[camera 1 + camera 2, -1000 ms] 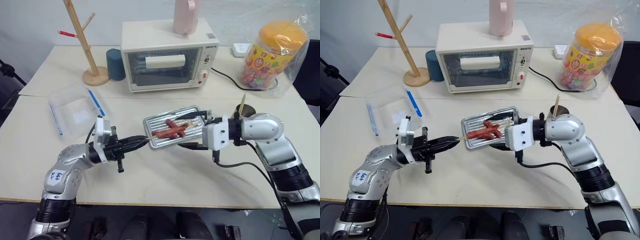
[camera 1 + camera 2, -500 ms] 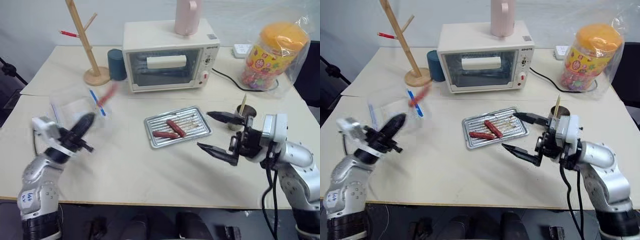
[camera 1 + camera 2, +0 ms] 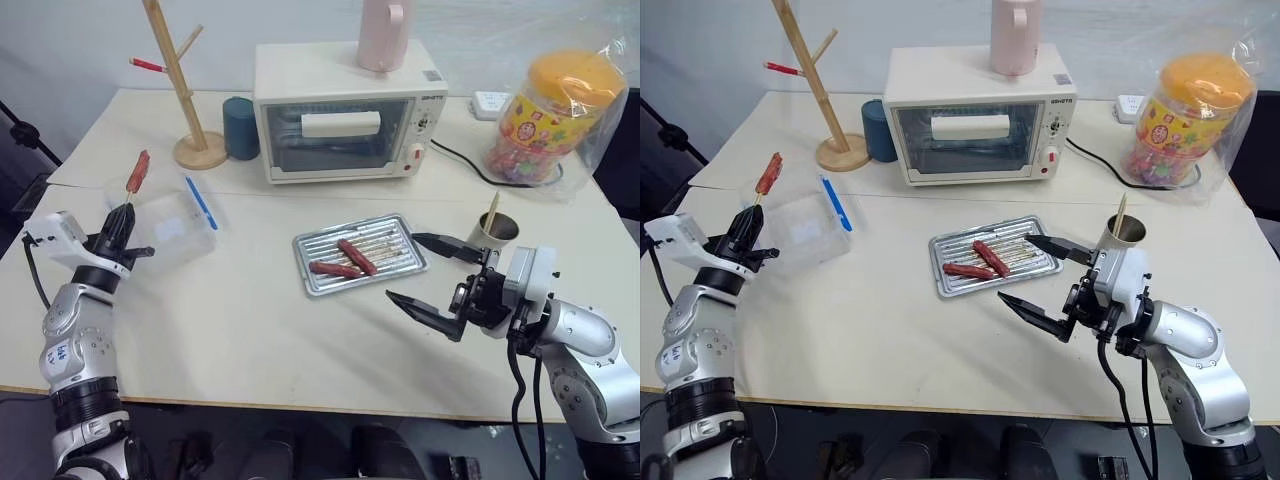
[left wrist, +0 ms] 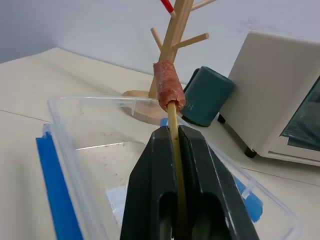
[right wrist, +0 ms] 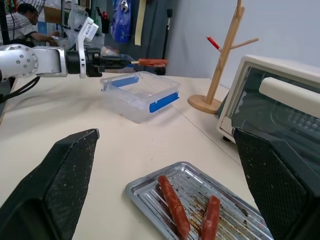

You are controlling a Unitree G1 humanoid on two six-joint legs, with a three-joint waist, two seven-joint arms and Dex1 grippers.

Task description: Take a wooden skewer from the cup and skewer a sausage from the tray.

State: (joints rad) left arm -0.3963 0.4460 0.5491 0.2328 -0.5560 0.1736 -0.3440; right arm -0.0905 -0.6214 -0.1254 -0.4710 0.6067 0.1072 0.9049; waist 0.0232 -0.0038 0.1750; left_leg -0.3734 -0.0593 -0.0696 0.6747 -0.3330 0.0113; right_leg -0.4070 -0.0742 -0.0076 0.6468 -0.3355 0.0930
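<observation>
Your left gripper clamps the skewer carrying a sausage over the clear box, right gripper spread wide beside the tray, right wrist view shows two sausages there, no writing legible.

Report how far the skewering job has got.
Done: the left gripper is shut on the wooden skewer, and a sausage sits on its tip, held over the clear plastic box. Two sausages lie in the tray. The right gripper is open and holds nothing beside the cup. Nothing looks left.
</observation>
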